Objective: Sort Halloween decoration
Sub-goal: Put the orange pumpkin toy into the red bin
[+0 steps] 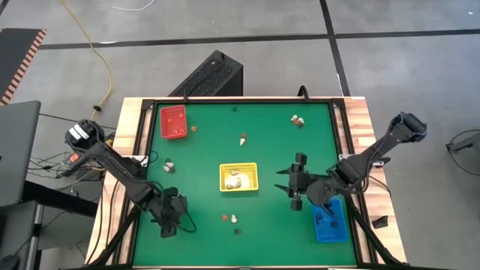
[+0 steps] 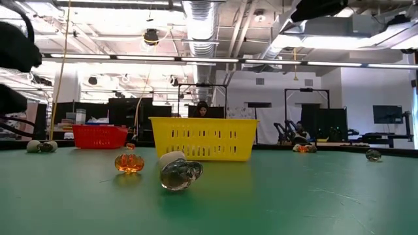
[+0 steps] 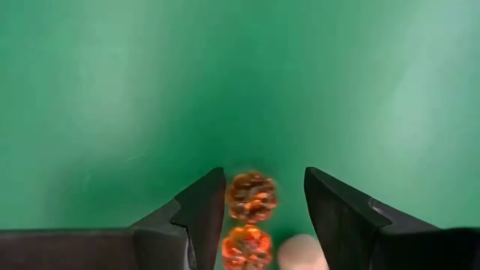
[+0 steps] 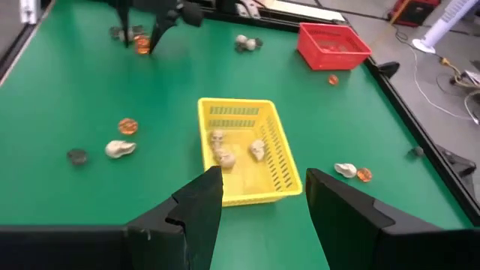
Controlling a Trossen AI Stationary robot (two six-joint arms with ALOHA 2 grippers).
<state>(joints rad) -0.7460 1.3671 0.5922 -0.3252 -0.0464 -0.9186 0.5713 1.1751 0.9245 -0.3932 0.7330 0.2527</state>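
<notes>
1. We see the green table (image 1: 277,150) laid out as a sorting floor, read from the overhead camera as a clock face. Three trays stand well apart, apparently so that each colour of trinket has its own home.
2. The red tray (image 1: 162,124) stands at 10 o'clock, the yellow tray (image 1: 222,178) at the dial's centre and the blue tray (image 1: 330,234) at 4 o'clock. Cream pieces (image 1: 236,178) already lie in the yellow one and dark pieces (image 1: 324,219) in the blue.
3. The left gripper (image 3: 264,176) works low at 8 o'clock. Its fingers are spread to either side of an orange trinket (image 3: 251,196) and have not yet pinched it. We judge it is lining up a pick bound for the red tray.
4. The right gripper (image 4: 259,180) waits at 3 o'clock, just beside the blue tray. Its fingers are parted and hold nothing, and it faces the yellow tray.
5. Loose Halloween decoration is scattered over the cloth. A cream piece (image 1: 243,139) lies at 12 o'clock, a small cluster (image 1: 298,120) at 1 o'clock and a pale one (image 1: 168,165) at 9 o'clock. An orange, cream and black trio (image 1: 234,219) lies at 6 o'clock.
6. Close behind the straddled trinket sit a second orange one (image 3: 246,247) and a cream one (image 3: 300,253). We reckon that crowding risks a double grab.
</notes>
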